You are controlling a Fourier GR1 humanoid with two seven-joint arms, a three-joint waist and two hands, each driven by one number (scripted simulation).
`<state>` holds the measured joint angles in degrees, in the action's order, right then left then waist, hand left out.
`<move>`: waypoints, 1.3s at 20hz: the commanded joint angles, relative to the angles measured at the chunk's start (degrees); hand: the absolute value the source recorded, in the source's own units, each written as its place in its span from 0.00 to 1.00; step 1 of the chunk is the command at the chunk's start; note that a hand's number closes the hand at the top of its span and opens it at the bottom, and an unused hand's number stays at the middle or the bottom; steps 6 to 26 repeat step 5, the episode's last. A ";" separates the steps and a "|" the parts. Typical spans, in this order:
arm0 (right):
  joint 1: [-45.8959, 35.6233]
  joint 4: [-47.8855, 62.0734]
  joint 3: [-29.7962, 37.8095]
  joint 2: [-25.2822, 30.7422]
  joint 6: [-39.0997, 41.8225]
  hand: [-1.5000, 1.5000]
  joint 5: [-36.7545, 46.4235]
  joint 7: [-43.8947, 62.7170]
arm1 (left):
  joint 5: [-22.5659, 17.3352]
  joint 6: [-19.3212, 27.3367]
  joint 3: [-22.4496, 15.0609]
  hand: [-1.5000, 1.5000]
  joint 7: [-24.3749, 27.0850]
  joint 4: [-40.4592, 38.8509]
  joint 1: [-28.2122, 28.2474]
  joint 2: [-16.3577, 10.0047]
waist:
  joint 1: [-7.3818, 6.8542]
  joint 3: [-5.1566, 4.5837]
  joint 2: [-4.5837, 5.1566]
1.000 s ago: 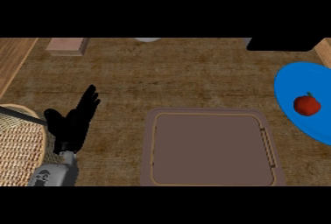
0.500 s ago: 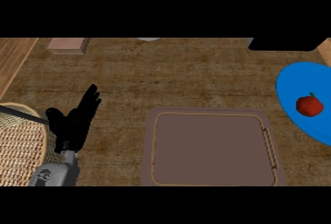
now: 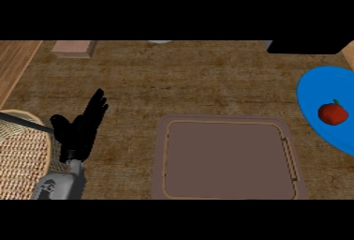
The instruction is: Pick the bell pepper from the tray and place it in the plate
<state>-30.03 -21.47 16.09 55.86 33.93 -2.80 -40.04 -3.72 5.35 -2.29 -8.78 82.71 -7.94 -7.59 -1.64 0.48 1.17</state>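
Note:
A red bell pepper (image 3: 332,113) lies on the blue plate (image 3: 319,86) at the right edge of the head view. The brown tray (image 3: 228,159) sits in the lower middle with nothing on it. My left hand (image 3: 79,130) rests open at the lower left, fingers straight and pointing up, well left of the tray and touching nothing. My right hand does not show.
A wicker basket (image 3: 21,149) stands at the lower left beside my left forearm. A small wooden block (image 3: 74,48) lies at the back left, a pale object (image 3: 159,41) at the back middle and a black object (image 3: 307,47) at the back right.
The view has shifted slightly, so the plate and pepper sit a little further right. The left hand has stayed where it was.

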 commanded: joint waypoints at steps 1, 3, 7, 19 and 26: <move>0.88 1.73 0.01 2.15 8.68 0.00 0.21 -8.19 | -0.31 -2.13 2.39 0.50 -0.92 0.04 -2.01 -4.39 | -0.65 0.14 0.10; 1.30 1.17 -0.88 2.68 9.32 0.00 0.68 -8.45 | 1.79 -0.32 1.05 0.50 -1.59 -0.91 -2.99 -3.35 | -0.20 0.17 0.14; 1.67 1.20 -1.36 1.69 7.47 0.00 0.88 -8.32 | 0.82 -2.16 2.06 0.50 1.35 -1.45 -0.82 -4.38 | -1.08 0.20 0.37; 1.67 1.20 -1.36 1.69 7.47 0.00 0.88 -8.32 | 0.82 -2.16 2.06 0.50 1.35 -1.45 -0.82 -4.38 | -1.08 0.20 0.37; 1.67 1.20 -1.36 1.69 7.47 0.00 0.88 -8.32 | 0.82 -2.16 2.06 0.50 1.35 -1.45 -0.82 -4.38 | -1.08 0.20 0.37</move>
